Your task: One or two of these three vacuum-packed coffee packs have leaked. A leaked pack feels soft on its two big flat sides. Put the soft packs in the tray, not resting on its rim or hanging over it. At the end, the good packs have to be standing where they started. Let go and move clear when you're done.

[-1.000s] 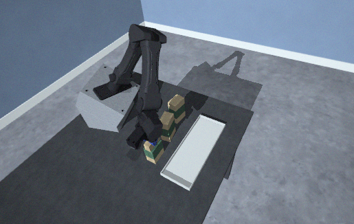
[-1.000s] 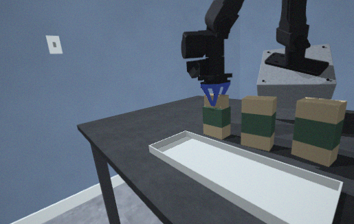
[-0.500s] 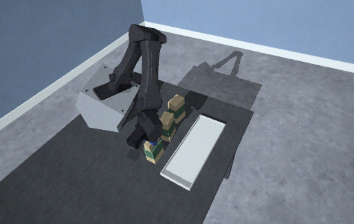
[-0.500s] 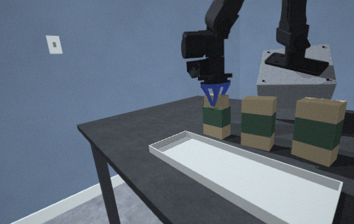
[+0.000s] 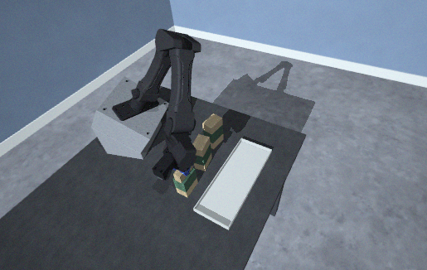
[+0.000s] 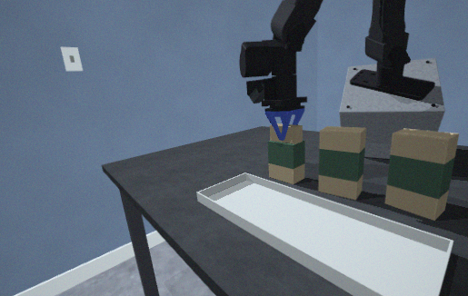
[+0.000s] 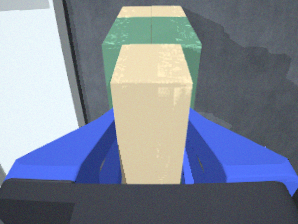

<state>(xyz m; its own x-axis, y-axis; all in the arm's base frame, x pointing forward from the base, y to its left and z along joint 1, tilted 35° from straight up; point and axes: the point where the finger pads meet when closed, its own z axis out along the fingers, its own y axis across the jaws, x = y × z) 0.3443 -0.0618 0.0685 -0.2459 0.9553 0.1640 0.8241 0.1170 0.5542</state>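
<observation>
End pack (image 6: pixel 286 154): upright on bench (image 6: pixel 175 182), long axis vertical, beside tray (image 6: pixel 225 206).
My hand (image 6: pixel 283 127): partly closed from above, blue fingers gripping the pack's top on two sides.

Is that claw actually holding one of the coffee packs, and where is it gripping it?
Yes. The gripper is shut on the end coffee pack, pinching its tan top part from both sides; the pack stands on the table.

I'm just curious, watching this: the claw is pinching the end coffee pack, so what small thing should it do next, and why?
Probably keep hold and lift the pack towards the tray: the gripper is shut on the end pack, which stands upright and looks squeezed in at its tan top, hinting it is soft. The tray holds nothing.
</observation>
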